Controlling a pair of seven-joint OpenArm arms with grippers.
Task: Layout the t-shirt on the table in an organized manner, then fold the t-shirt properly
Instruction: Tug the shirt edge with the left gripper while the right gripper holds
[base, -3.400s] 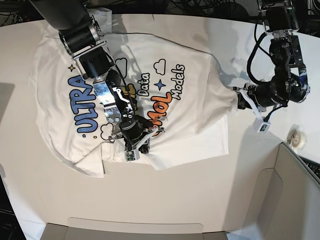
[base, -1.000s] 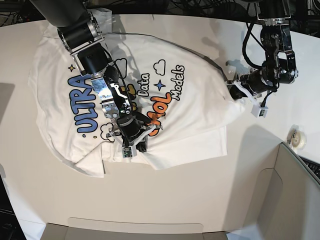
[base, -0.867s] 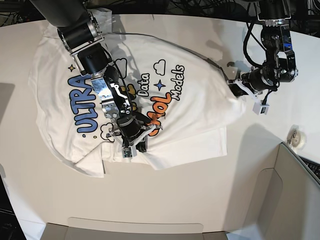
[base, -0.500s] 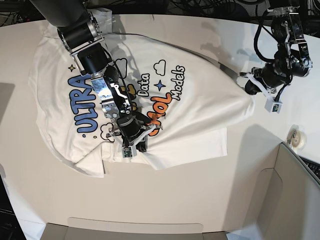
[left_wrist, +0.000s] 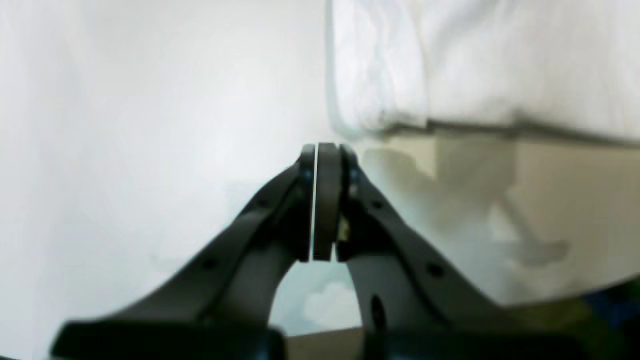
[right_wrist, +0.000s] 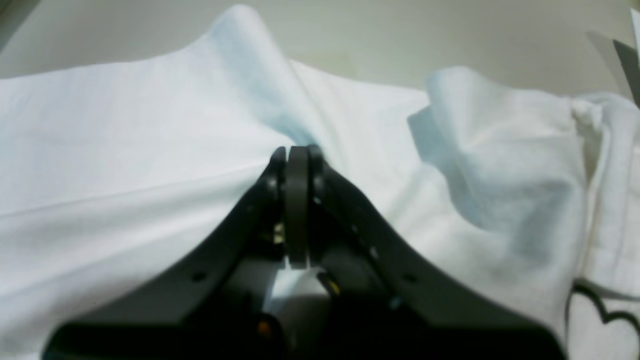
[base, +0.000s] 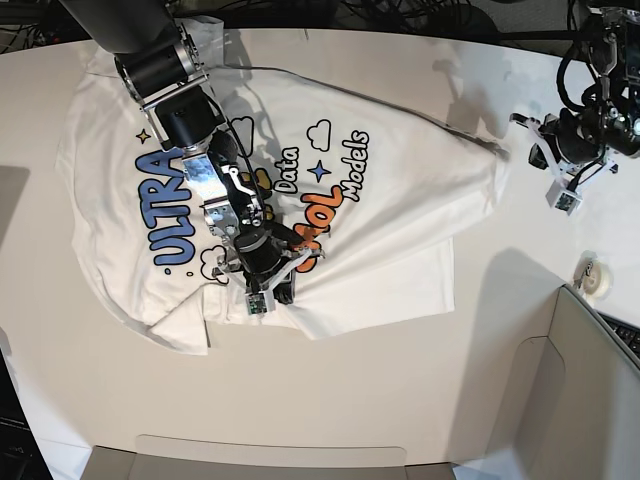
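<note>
The off-white worktop is lying under everything, far wider than the garment on it. The t-shirt is spreading print-up across the worktop, its blue "ULTRA" lying on the far side of the right arm from the orange "SMOL", with a small cloud and a blue star printed just above that; the cloth is rumpled, one lower flap is lying folded beneath the main body, and a peaked corner of the hem is reaching toward the left arm. The right gripper is sitting low over the shirt near its lower edge, just past the orange lettering, and its jaws are standing fully closed; in the right wrist view the right gripper's tips are pressing into a raised ridge of white cloth, but whether any fabric is caught between them cannot be told. The left gripper is hanging over bare worktop, clear of the shirt's peaked corner, which is lying near it but not touching; in the left wrist view its jaws are standing closed pad to pad with nothing between them, and the shirt's edge is lying just beyond and to one side of the tips. A small roll of tape is resting on the worktop well apart from both jaws, beside a grey-beige panel. No container is showing in any view.
</note>
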